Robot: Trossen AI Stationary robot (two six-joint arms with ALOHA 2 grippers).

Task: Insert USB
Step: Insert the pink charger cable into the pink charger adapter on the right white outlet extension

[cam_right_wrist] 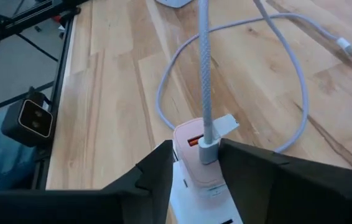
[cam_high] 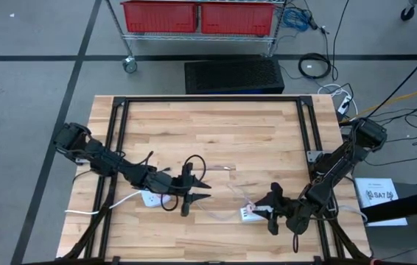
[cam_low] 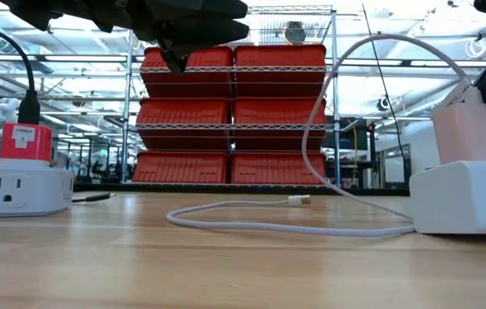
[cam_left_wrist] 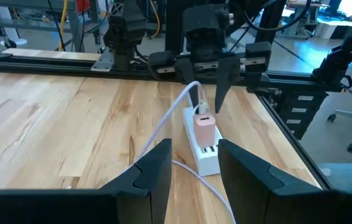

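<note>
A pink charger (cam_right_wrist: 191, 163) sits plugged into a white power strip (cam_left_wrist: 208, 160) near the table's near edge. A white braided cable (cam_right_wrist: 204, 74) stands with one plug in the charger's top (cam_right_wrist: 208, 149). It loops over the wood, and its free USB end (cam_right_wrist: 347, 46) lies flat on the table. My right gripper (cam_right_wrist: 194, 149) is open, level with the charger, one finger on each side of the inserted plug. I cannot tell whether a finger touches it. My left gripper (cam_left_wrist: 193, 149) is open, hovering left of the charger and pointing at it.
A second white power strip (cam_high: 149, 197) lies under my left arm, with a red plug (cam_low: 26, 142) and black cord in it. A black frame (cam_high: 120, 110) borders the table. Bare wood stretches across the far half. Red bins (cam_low: 234, 112) stand on a shelf beyond the far edge.
</note>
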